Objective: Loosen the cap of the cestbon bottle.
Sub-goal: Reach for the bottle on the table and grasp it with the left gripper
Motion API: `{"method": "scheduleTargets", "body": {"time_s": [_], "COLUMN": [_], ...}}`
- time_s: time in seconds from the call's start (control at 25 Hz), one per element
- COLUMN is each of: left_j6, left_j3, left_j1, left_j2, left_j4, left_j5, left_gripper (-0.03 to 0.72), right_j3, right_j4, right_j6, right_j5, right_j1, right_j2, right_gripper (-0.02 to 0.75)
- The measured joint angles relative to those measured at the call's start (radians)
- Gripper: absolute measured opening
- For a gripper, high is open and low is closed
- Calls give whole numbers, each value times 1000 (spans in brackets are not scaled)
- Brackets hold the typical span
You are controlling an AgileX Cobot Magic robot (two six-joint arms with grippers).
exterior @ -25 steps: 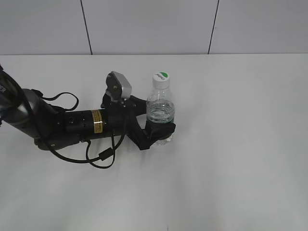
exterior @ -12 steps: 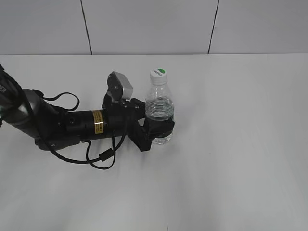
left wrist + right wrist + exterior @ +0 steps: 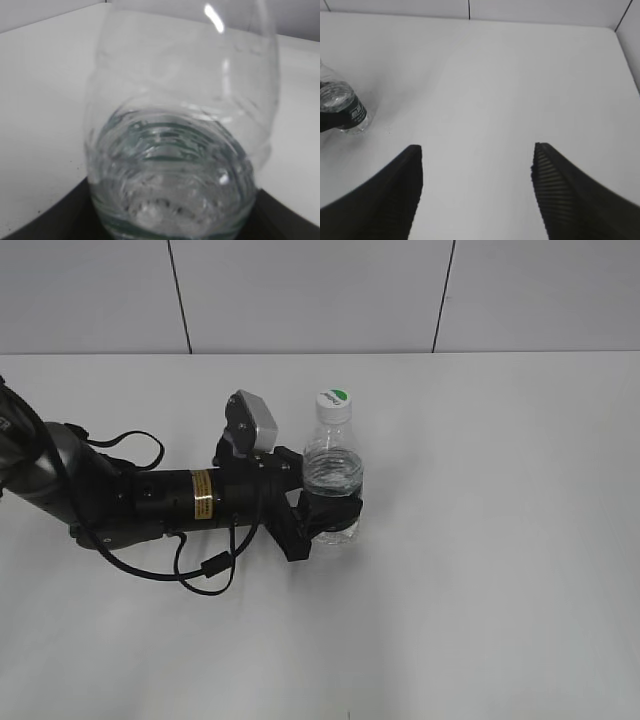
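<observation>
The cestbon bottle (image 3: 332, 468) stands upright on the white table, clear plastic with water in it. Its white cap (image 3: 334, 398) with a green mark sits on the neck. My left gripper (image 3: 330, 515) is shut on the bottle's lower body, around the dark green label band. In the left wrist view the bottle (image 3: 180, 130) fills the frame between the black jaws. My right gripper (image 3: 477, 150) is open and empty above bare table; the bottle (image 3: 340, 107) shows at that view's left edge. The right arm is out of the exterior view.
The left arm (image 3: 130, 500) lies low across the table's left side with a loose black cable (image 3: 205, 565) beside it. A grey wall with dark seams (image 3: 180, 300) stands behind the table's far edge.
The bottle has shifted and tilted slightly in the left gripper's hold over the last second. The gripper stays shut on it.
</observation>
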Motion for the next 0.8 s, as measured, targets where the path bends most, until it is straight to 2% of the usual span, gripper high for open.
{"method": "scheduleTargets", "body": {"time_s": [0.32, 0.48, 0.8], "left_j6": [0, 1, 2], "left_j3": [-1, -2, -7], "left_j1": [0, 0, 1], "left_j2": [0, 0, -4], "left_j4": [5, 13, 62], "left_j5": [1, 1, 11], "left_gripper": [412, 412, 412], "right_j3": [-206, -305, -473], "right_j4": [16, 20, 14], "right_j6": [77, 108, 131], "right_j5": [221, 333, 349], "right_j1": [0, 0, 0], "right_j2": [345, 514, 749], "right_gripper": [428, 414, 411]}}
